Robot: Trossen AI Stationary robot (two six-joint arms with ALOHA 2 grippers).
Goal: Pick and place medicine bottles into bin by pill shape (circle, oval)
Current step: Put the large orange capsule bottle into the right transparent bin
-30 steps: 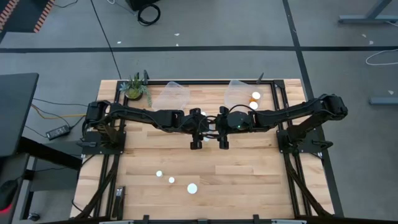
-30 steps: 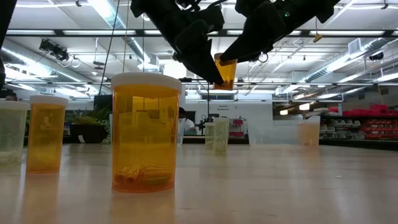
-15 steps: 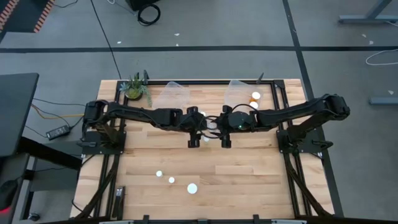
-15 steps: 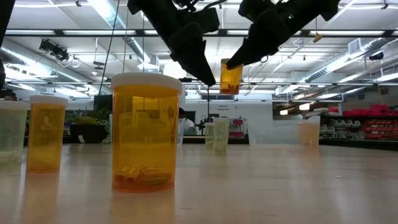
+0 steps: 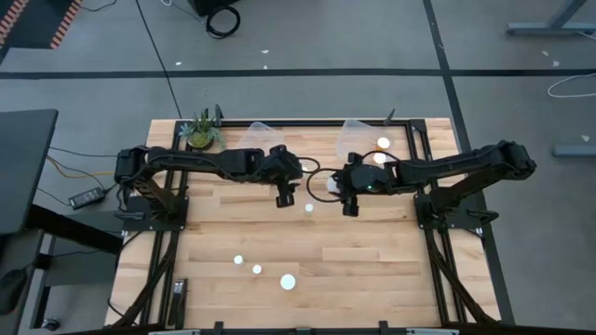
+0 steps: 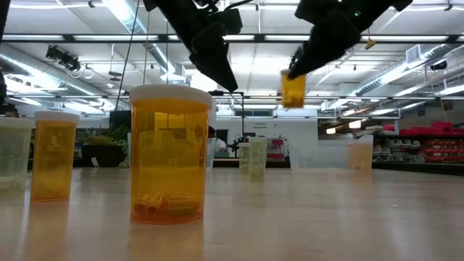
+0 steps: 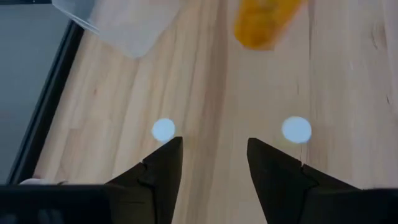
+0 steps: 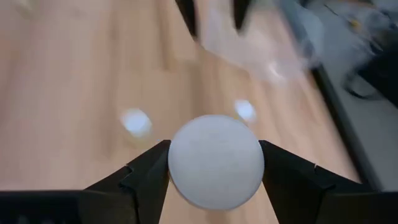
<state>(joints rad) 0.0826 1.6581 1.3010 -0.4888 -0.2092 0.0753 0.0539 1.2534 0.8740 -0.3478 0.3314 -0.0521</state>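
Where the counter comes nearest its front edge, three medicine bottles stand in a loose row, seen from above as white caps: one, a second just beside it, and the biggest closest to the edge. In the low view that big amber bottle shows oval pills lying at its bottom. Mid-counter, another white cap stands between the two arms. The left gripper hangs above the counter left of centre, its fingers spread apart and holding nothing. The right gripper, right of centre, clamps a medicine bottle in the air; its white cap sits between the fingers. Along the far edge lie two clear bins, left and right. Two more bottles stand in the right bin, and a potted plant stands at the far left corner.
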